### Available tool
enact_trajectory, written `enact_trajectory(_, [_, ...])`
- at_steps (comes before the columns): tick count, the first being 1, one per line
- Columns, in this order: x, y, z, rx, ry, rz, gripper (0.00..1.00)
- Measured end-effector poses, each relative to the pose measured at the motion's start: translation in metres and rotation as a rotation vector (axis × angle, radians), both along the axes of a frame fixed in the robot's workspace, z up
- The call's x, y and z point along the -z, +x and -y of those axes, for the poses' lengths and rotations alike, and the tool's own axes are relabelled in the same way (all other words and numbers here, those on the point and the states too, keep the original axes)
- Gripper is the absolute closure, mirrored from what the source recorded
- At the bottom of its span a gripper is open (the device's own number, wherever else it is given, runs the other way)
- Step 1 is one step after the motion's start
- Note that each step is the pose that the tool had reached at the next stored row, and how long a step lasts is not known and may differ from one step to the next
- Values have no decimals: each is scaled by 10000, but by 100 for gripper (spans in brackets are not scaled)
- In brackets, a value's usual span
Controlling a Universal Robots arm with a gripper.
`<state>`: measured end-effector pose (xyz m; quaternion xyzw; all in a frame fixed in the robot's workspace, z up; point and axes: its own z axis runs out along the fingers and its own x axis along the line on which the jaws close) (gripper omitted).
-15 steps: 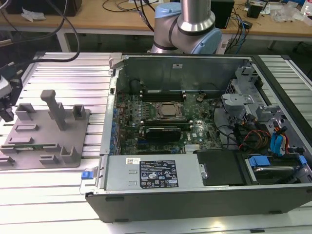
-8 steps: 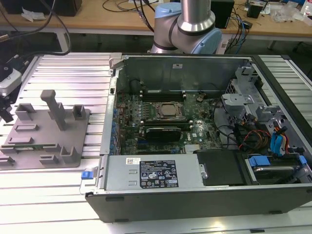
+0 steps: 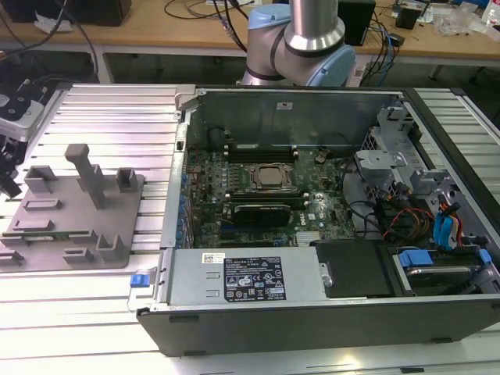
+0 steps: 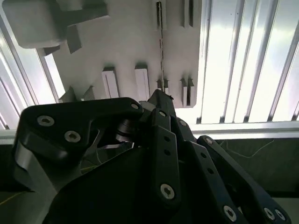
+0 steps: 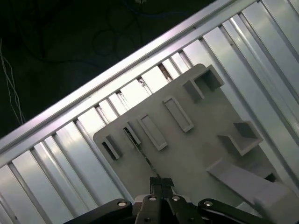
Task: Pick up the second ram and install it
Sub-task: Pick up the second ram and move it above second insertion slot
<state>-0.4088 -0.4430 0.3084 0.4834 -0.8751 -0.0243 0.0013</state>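
Observation:
The second ram (image 3: pixel 45 235) stands on edge in the grey holder tray (image 3: pixel 78 223), near the tray's front at the exterior view's left. In both wrist views it is a thin dark line (image 4: pixel 161 51) (image 5: pixel 139 150) running between small slot blocks of the tray (image 4: pixel 126 42) (image 5: pixel 196 149). My gripper (image 4: pixel 161 96) (image 5: pixel 161 181) hangs above the tray, its black fingers shut together with nothing between them. The fingertips line up with the near end of the stick. The stick still rests in its slots.
The open computer case (image 3: pixel 437 141) lies at the exterior view's right, with its motherboard (image 3: pixel 266 187) and long black slots (image 3: pixel 262 148) facing up. The arm's base (image 3: pixel 301 43) stands behind the case. Ribbed aluminium table (image 3: pixel 117 117) surrounds the tray.

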Motion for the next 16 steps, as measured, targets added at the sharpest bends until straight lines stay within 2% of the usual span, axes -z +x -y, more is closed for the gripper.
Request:
enact_trajectory(4, [11, 0, 0, -1063, 1, 0, 92])
enact_trajectory(9, [45, 0, 0, -2877, 1, 0, 92])
enact_trajectory(16, [83, 0, 0, -4366, 1, 1, 92])
